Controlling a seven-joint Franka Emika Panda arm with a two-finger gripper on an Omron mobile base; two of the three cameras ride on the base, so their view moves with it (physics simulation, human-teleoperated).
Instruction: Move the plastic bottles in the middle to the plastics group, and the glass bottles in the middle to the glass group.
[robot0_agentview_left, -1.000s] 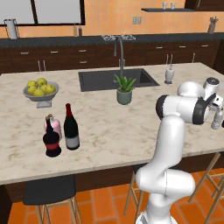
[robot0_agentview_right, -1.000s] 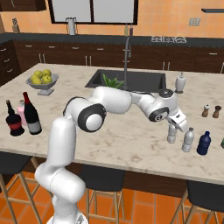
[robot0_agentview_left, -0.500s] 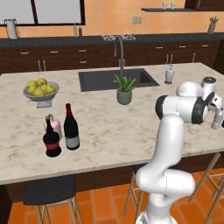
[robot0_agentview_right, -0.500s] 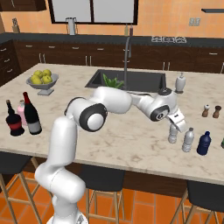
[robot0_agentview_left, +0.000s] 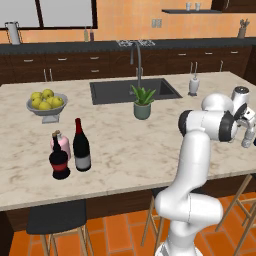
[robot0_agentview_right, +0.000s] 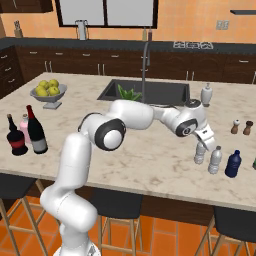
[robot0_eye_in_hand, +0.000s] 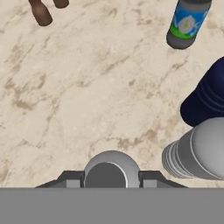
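Note:
My gripper is shut on the neck of a clear plastic bottle that stands upright near the counter's right front edge. In the hand view its dark grey cap sits between my fingers. A second clear plastic bottle stands right beside it. From the left base view the gripper and the held bottle are at the far right. The tall dark wine bottle stands at the left, next to the squat red-labelled bottle and the pink bottle.
A dark blue bottle stands just right of the clear ones, and a green-and-blue labelled bottle lies further off. Two brown shakers, a white soap dispenser, the sink, a potted plant and a fruit bowl share the counter.

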